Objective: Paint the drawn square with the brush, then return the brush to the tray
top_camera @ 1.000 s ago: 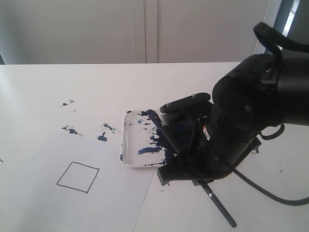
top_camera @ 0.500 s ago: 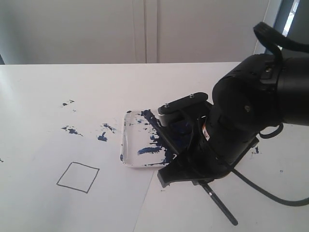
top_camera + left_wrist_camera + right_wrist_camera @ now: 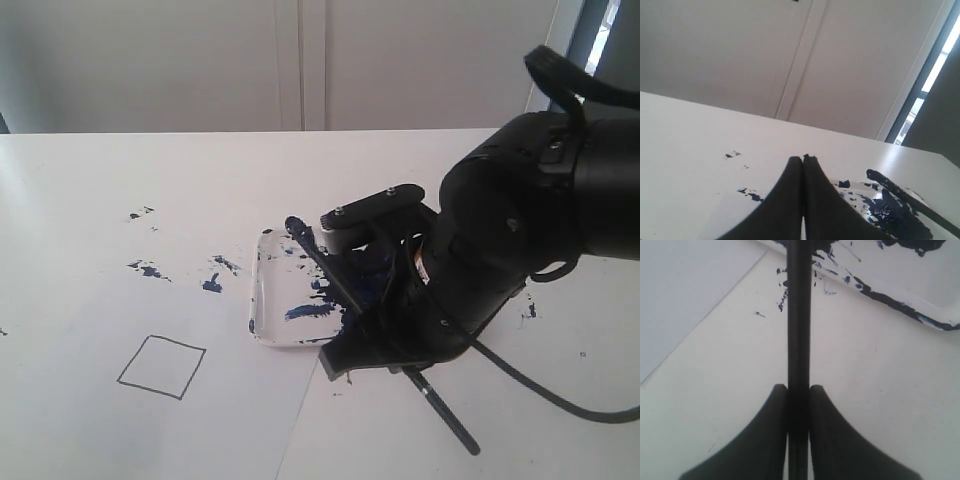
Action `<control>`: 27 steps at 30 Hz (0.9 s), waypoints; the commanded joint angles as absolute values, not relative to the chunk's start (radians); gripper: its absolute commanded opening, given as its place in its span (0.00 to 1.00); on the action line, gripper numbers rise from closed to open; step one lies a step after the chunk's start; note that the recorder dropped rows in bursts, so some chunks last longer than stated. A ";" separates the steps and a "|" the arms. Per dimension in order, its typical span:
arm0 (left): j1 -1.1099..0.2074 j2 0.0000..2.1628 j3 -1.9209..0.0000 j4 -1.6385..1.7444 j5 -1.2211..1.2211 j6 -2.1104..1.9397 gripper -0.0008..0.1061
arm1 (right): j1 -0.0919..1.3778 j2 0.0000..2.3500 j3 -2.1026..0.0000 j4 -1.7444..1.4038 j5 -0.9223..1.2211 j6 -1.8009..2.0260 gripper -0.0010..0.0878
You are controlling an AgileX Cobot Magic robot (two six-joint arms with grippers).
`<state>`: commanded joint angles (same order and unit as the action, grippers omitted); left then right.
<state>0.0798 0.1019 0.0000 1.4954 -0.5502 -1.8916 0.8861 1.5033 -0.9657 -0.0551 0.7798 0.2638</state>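
one outline sits bare at the left: the drawn square (image 3: 161,367) is unpainted on the paper (image 3: 90,420), left of and nearer than the tray (image 3: 258,300). the left end effector (image 3: 803,159) is pressed together on nothing. the brush (image 3: 322,265) slants across the tray, its loaded tip toward the far edge, pinched mid-handle by the right end effector (image 3: 798,390). as i judge it, the wet tip could drip specks on the paper on the way left, or the thin handle could pivot in the pinch under pressure and smear past the outline. the square lies well apart from that end effector, to its left.
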 joint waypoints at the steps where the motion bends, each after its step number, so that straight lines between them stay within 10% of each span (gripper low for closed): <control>1: 0.080 0.127 0.000 1.495 -0.550 -1.875 0.01 | 0.886 1.503 -0.966 -0.038 0.777 0.249 0.01; 27: 0.080 0.974 -0.163 1.254 -0.558 -1.482 0.01 | 0.888 1.559 -1.081 0.047 0.844 0.138 0.01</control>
